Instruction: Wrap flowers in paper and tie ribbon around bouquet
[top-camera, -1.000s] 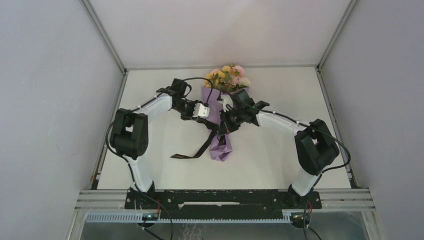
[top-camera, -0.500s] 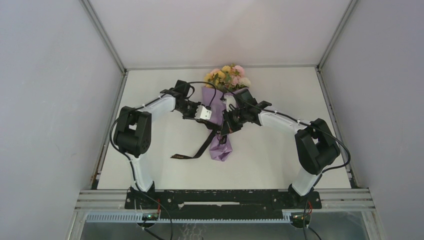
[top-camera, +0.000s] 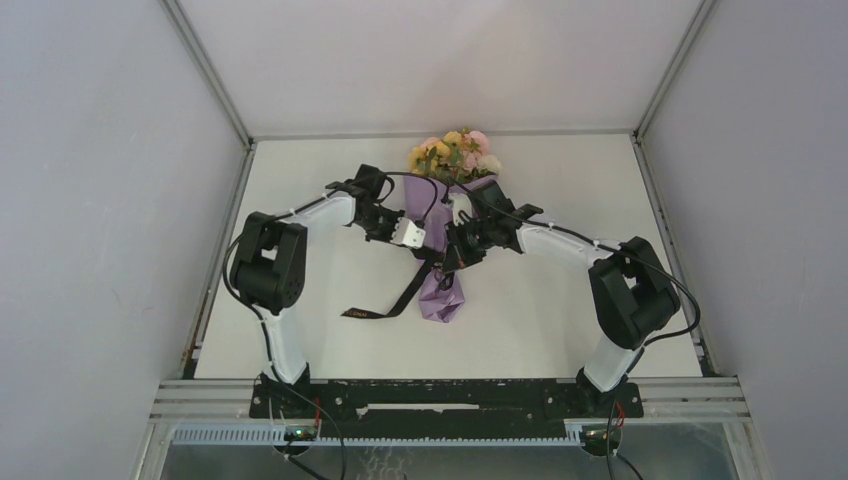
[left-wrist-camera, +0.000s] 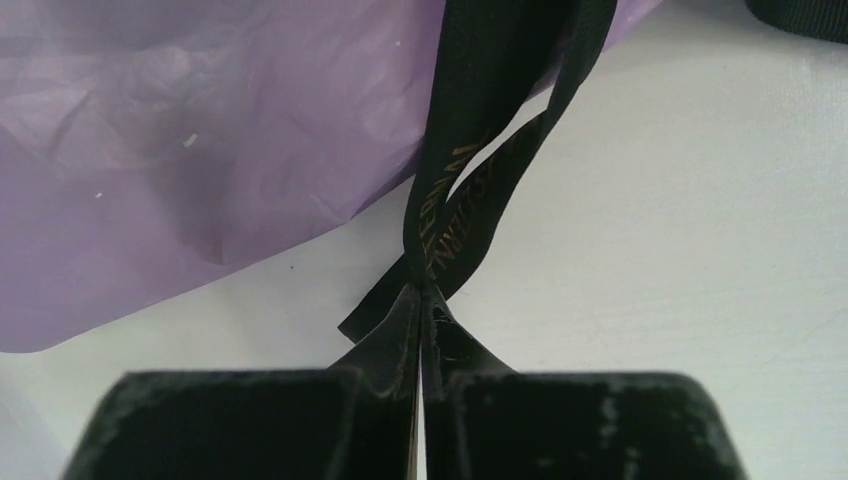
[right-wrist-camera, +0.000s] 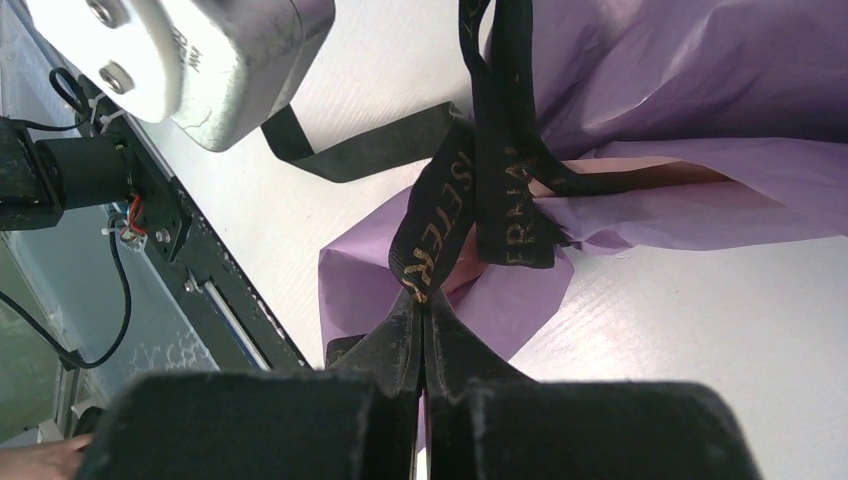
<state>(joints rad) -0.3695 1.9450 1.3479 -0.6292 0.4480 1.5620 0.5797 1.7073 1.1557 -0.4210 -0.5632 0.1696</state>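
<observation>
Lettering in gold runs along the ribbon (left-wrist-camera: 470, 200). The left wrist view gives a fragment that reads roughly STERN, and the right wrist view gives ISETER and FRAI on two crossing strands. The rest is too folded to read.

The left end effector (left-wrist-camera: 422, 300) is pinched tight on the ribbon just off the edge of the lilac paper (left-wrist-camera: 180, 160), above the white surface (left-wrist-camera: 700, 250). The right end effector (right-wrist-camera: 425, 305) is likewise clamped on a ribbon strand, over the paper, where a strip of its pink face shows.

Only the right wrist view shows the left arm's white housing (right-wrist-camera: 200, 60) close by. Only the top view shows the flowers (top-camera: 455, 152) at the far end of the bouquet (top-camera: 440, 295), which lies mid-surface between the arms. That view also shows the ribbon's loose tail trailing to the near left.

A second ago the left end effector stood partly open, left of the paper; it has since moved in and closed. The right one has stayed clamped, and the bouquet has not shifted.
</observation>
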